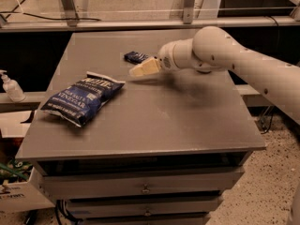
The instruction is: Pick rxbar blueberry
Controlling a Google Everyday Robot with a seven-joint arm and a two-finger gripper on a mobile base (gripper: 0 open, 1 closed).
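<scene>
The rxbar blueberry [136,56] is a small flat dark navy bar lying on the grey table [187,121], towards the far middle. My gripper [138,71] with cream-coloured fingers reaches in from the right on a white arm [220,50]. Its tip hovers just in front of and below the bar in the picture, partly covering the bar's right end. Nothing shows held in it.
A large puffy blue chip bag [82,98] lies on the table's left side. A white pump bottle [10,86] stands on a lower shelf at far left. Drawers sit under the table's front edge. A metal rail runs behind the table.
</scene>
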